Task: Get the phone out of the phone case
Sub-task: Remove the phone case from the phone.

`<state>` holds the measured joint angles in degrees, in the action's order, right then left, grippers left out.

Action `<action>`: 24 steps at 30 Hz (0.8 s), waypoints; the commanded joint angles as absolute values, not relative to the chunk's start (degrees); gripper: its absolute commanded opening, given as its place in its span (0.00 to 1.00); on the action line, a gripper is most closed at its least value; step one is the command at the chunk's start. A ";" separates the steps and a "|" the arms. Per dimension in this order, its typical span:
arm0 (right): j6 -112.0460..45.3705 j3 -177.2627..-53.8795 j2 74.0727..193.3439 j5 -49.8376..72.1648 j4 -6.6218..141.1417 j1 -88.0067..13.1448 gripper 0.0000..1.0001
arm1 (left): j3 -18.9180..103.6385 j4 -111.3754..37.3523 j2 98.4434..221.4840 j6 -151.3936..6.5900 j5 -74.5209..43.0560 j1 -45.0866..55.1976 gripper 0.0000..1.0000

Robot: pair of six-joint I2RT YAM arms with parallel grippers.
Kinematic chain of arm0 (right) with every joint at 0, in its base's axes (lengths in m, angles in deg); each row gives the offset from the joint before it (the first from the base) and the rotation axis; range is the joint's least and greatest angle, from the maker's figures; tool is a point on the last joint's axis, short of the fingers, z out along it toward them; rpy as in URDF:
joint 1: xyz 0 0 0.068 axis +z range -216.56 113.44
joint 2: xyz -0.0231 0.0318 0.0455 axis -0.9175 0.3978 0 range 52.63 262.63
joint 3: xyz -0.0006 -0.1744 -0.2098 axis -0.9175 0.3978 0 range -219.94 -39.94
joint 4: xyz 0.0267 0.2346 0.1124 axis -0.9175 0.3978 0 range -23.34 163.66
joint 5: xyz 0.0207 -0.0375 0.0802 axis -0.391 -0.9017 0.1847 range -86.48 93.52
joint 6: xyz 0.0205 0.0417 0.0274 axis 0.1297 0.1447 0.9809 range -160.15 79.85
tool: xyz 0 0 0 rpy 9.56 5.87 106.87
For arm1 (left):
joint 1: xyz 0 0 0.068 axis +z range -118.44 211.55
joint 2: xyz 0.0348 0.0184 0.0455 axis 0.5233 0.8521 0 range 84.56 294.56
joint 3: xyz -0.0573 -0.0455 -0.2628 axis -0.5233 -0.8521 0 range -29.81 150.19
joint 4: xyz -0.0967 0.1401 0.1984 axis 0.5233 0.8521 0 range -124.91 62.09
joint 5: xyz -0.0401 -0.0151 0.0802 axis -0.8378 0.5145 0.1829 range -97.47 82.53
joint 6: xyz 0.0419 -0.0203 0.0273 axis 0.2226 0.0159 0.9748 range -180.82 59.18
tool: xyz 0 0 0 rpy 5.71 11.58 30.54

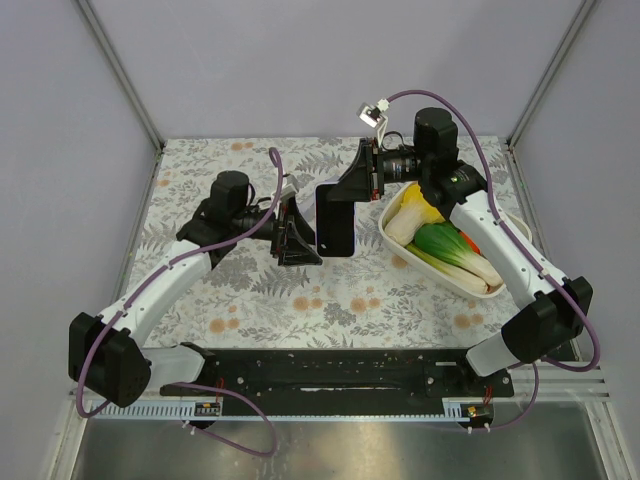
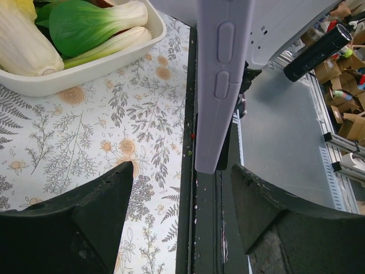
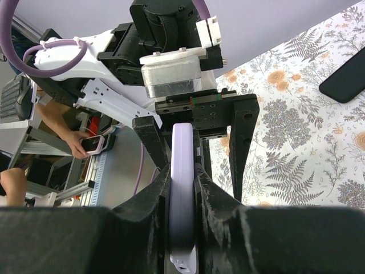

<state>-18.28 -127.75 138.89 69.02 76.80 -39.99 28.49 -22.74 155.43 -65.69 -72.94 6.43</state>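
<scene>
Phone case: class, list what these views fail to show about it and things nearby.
Faces of the case: right wrist view, edge-on, covered by the right jaws.
Upper end of the case: left wrist view, cut off by the top edge.
The dark object: right wrist view, cut off by the right edge; identity unclear.
Far part of the bowl: left wrist view, cut off by the top edge.

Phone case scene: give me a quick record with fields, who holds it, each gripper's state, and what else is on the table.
phone case: lavender, held on edge above the table
right gripper: shut on the phone case
left gripper: open, fingers either side of the case's end, no contact seen
phone: cannot tell whether it is inside
bowl: white, holds toy vegetables, on the right side
</scene>
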 commanded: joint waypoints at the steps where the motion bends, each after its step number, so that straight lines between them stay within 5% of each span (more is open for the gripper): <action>1: -17.48 -129.32 137.27 69.44 73.34 -39.84 0.00 | 27.58 -26.12 154.61 -65.48 -74.18 6.33 0.72; 24: -15.19 -127.48 136.30 70.41 70.27 -39.84 0.00 | 26.79 -30.95 155.75 -67.23 -73.39 6.42 0.72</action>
<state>-16.69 -127.42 138.89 69.13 74.57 -39.99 26.70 -26.00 155.65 -65.69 -72.86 6.45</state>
